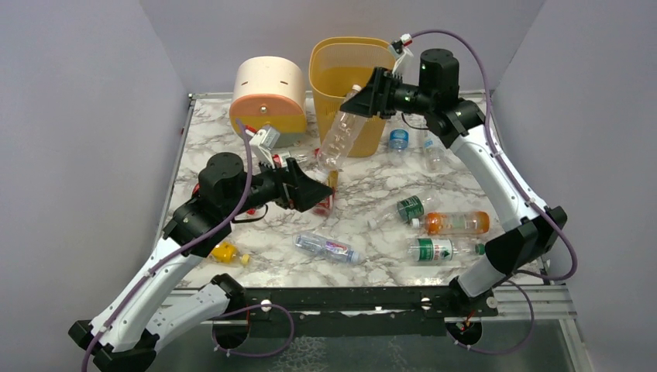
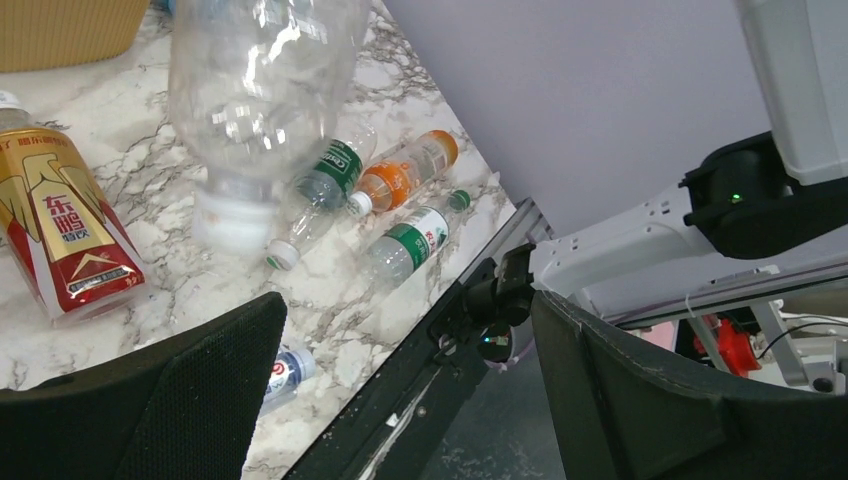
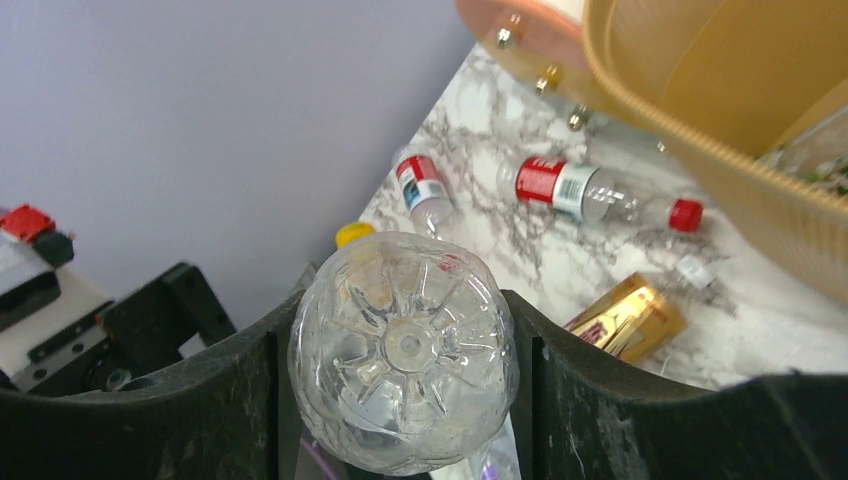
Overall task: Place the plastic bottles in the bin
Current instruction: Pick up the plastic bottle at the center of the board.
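Note:
My right gripper (image 1: 373,96) is shut on the base of a large clear plastic bottle (image 1: 341,132). The bottle hangs neck-down, tilted, in front of the yellow-orange bin (image 1: 347,71). In the right wrist view its base (image 3: 405,350) sits between my fingers, with the bin rim (image 3: 700,130) at the upper right. My left gripper (image 1: 316,191) is open and empty, high over mid-table. Its jaws stand wide apart in the left wrist view (image 2: 405,310). Loose bottles lie on the table: green-labelled (image 1: 411,208), orange (image 1: 457,223), green-white (image 1: 442,249), blue-red (image 1: 325,246) and a small yellow one (image 1: 225,252).
A round cream-orange drawer unit (image 1: 270,97) stands left of the bin. A gold-red drink bottle (image 2: 60,220) lies by my left gripper. Two more bottles (image 1: 398,139) lie right of the bin. Grey walls enclose three sides and a black rail (image 1: 349,298) runs along the near edge.

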Robot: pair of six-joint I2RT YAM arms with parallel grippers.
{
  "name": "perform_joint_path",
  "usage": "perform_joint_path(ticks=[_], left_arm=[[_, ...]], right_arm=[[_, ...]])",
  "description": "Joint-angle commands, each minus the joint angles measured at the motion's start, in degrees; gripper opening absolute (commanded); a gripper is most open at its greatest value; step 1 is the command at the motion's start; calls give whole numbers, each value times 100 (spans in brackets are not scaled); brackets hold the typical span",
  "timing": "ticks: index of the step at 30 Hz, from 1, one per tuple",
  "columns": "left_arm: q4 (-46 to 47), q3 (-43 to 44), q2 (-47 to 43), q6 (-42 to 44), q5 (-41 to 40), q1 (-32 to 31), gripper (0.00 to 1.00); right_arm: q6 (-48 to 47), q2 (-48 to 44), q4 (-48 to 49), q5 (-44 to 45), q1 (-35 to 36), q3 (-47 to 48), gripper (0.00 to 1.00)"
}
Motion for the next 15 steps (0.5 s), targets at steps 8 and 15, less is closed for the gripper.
perform_joint_path(ticks=[8,15], left_arm=[[-212,-642,-601,-267,-103,-17,99],[-218,-1319,-1123,-487,-16,-17,99]], right_arm=[[963,1088,657,-486,-1076,1584,54],[1746,1663,1678,-401,-1652,2197,54]])
